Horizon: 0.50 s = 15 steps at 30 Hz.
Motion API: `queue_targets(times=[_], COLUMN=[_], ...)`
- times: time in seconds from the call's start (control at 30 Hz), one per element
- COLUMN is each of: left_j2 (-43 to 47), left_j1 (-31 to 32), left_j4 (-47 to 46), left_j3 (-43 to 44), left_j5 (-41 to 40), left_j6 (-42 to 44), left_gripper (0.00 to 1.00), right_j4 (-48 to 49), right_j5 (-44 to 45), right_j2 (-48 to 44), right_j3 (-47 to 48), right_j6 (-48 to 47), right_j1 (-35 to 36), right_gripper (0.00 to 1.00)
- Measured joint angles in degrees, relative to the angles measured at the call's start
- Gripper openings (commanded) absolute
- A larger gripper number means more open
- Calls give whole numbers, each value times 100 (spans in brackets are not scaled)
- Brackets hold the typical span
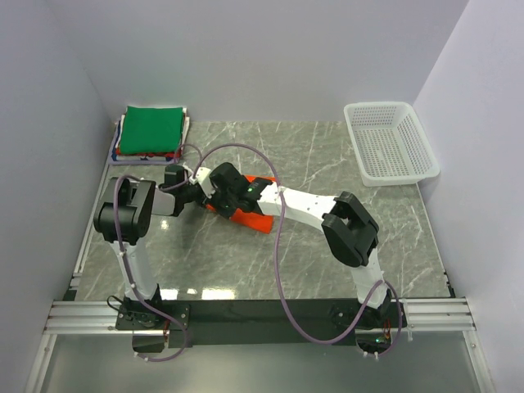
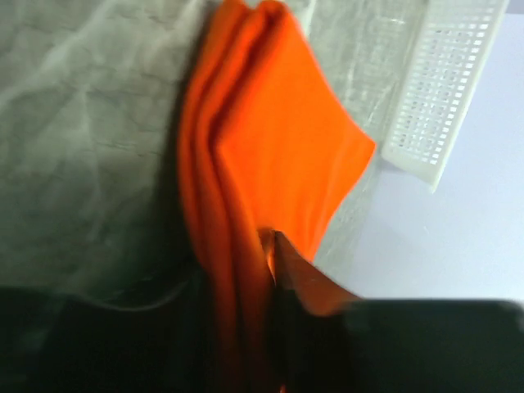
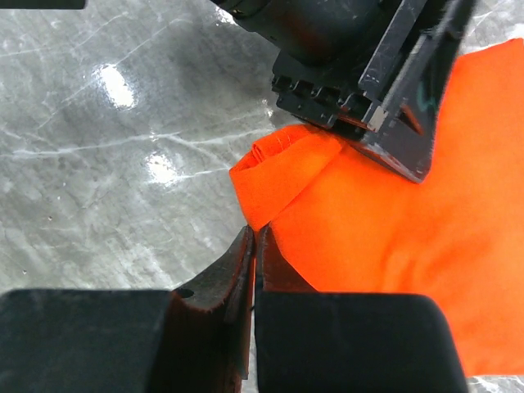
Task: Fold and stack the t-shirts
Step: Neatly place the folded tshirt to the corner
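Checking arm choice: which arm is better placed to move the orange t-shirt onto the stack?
Left, probably: the stack sits on its side, near its hand at the orange t-shirt; the right arm reaches across.

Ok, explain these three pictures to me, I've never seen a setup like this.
Two robot arms are bolted to a marble table. One picture looks down from above; the other two come from cameras on the wrists. Far left sits a stack of folded t-shirts, green on top; far right, a white basket. Both arms reach an orange t-shirt in the middle. The right fingers are shut at its folded corner; the left fingers are on the cloth too, grip unclear.
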<state>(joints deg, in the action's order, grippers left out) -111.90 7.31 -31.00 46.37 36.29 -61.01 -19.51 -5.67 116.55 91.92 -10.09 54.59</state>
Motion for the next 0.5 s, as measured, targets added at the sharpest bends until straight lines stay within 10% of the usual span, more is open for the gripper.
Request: queue_targets(times=[0.17, 0.37, 0.5], left_j2=[-127, -120, -120], left_j1=[2, 52, 57], left_j4=[240, 1263, 2168], left_j3=[151, 861, 1628], left_j5=[-79, -531, -1180], left_j6=[98, 953, 1902], left_gripper=[7, 1, 1], right_j4=[-26, -289, -354], right_j5=[11, -7, -87], right_j2=[11, 125, -59], right_j3=[4, 297, 166], right_j6=[0, 122, 236], right_j1=[-15, -116, -271], right_gripper=[0, 58, 65])
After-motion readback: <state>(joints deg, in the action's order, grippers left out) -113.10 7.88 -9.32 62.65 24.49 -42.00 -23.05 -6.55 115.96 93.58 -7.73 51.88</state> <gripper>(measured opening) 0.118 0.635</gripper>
